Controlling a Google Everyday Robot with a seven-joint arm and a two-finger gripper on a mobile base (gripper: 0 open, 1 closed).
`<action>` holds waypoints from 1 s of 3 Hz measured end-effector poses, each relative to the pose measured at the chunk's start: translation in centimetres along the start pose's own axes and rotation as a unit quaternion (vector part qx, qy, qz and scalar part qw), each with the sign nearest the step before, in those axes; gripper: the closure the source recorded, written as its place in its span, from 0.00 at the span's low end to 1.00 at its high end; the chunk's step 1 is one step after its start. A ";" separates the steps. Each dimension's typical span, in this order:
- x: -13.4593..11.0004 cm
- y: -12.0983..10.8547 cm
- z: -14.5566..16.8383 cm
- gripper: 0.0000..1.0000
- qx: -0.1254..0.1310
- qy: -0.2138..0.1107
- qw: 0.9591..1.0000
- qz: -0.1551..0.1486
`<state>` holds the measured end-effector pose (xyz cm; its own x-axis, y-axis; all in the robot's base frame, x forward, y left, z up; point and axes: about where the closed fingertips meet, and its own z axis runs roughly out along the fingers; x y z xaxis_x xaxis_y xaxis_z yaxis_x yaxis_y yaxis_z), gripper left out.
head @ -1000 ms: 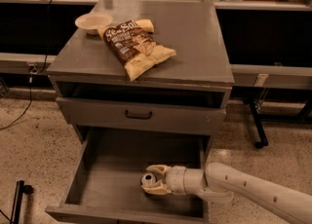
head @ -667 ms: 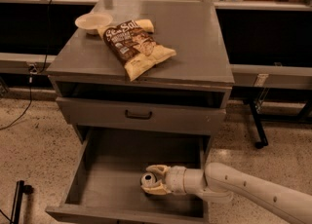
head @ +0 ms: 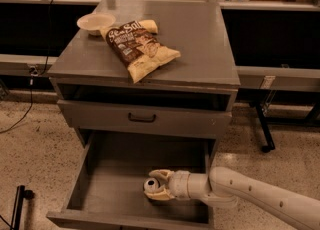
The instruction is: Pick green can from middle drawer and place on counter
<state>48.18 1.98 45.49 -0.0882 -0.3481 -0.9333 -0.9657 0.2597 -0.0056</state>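
The green can (head: pixel 149 184), dark with a silver lid, stands upright on the floor of the open middle drawer (head: pixel 117 171), right of its middle and near the front. My gripper (head: pixel 152 185) reaches in from the right, low inside the drawer. Its pale fingers (head: pixel 161 174) sit on either side of the can and are opening. The white arm (head: pixel 250 194) runs off to the lower right. The counter (head: pixel 200 39) is the grey cabinet top above.
A brown and yellow chip bag (head: pixel 139 46) and a pale bowl (head: pixel 95 22) lie on the counter's left half. A closed drawer front with a dark handle (head: pixel 142 118) overhangs the open drawer. A dark shelf and ledge run behind the cabinet.
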 end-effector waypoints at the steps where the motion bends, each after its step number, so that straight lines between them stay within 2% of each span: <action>1: -0.1 0.1 0.1 0.14 -0.002 -0.001 1.000 0.000; 2: -0.1 0.2 0.3 0.00 -0.003 -0.001 1.000 0.000; 3: -0.1 0.2 0.3 0.00 -0.003 -0.001 1.000 0.000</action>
<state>48.09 2.30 45.50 -0.0872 -0.3461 -0.9341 -0.9671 0.2544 -0.0040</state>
